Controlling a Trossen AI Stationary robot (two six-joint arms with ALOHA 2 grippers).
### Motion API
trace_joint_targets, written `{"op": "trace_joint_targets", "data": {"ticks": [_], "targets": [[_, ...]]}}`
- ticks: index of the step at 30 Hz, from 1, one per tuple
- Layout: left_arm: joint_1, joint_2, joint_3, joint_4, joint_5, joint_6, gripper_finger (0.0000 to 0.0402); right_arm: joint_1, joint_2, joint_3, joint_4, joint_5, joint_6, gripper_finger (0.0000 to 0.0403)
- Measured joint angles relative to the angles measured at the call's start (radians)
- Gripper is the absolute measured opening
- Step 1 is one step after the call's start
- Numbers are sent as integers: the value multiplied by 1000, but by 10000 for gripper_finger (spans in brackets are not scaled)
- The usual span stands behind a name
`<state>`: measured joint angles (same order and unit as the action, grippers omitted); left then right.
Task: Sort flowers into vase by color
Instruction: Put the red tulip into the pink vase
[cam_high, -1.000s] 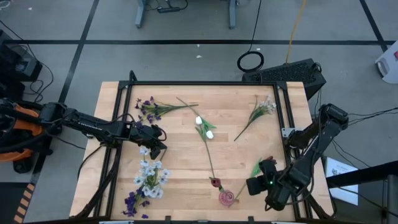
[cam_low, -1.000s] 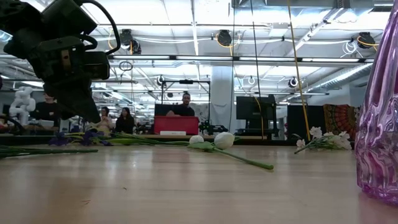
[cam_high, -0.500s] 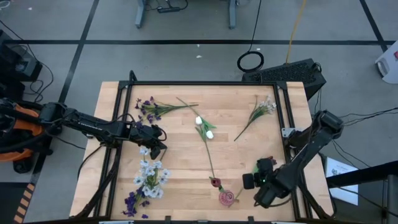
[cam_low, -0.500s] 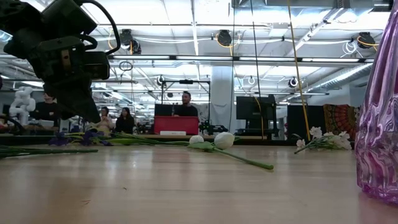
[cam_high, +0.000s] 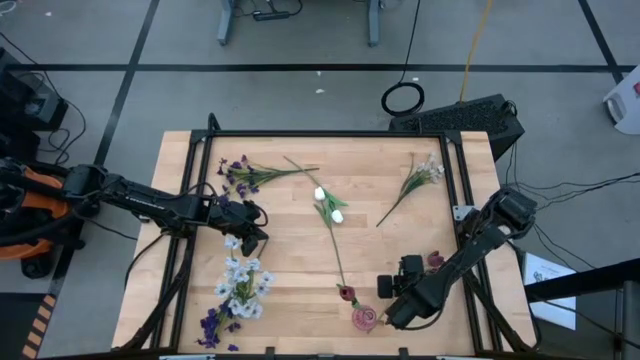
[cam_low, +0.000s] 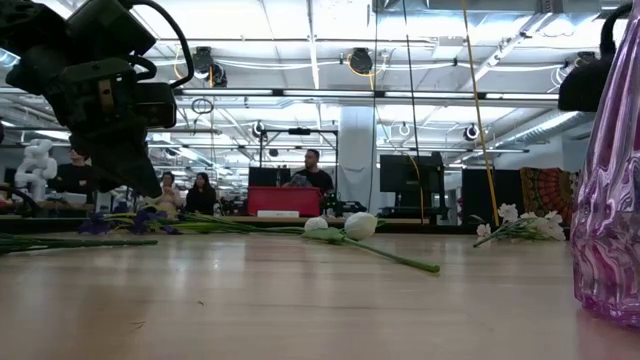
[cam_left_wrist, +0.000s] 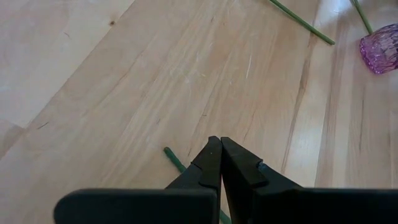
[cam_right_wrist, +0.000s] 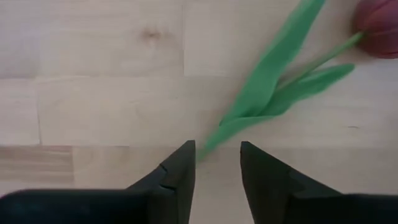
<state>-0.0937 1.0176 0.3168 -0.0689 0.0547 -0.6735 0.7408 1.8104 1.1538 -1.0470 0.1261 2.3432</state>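
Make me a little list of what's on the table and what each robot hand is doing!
vase: purple glass vase near the table's front edge
red tulips: one next to the vase, another lying by the right arm
white tulips: lying mid-table
purple sprigs: at the back left
white and blue blossoms: at the front left
left gripper: shut, low over a green stem
right gripper: open, just above a red tulip's stem, beside the vase

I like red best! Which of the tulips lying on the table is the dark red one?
The dark red tulip lying right in front of the open right gripper, near the purple glass vase. The white tulips lie mid-table.
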Motion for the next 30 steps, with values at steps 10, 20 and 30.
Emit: {"op": "trace_joint_targets", "data": {"ticks": [10,20,30], "targets": [[0,0,0,0,1,-1,13,-22,107,6,52,-42,-31,127],[0,0,0,0,3,-2,13,-20,129,2,107,-12,-412,11],[0,0,0,0,5,-2,13,-19,113,1,117,-16,-496,3]]}}
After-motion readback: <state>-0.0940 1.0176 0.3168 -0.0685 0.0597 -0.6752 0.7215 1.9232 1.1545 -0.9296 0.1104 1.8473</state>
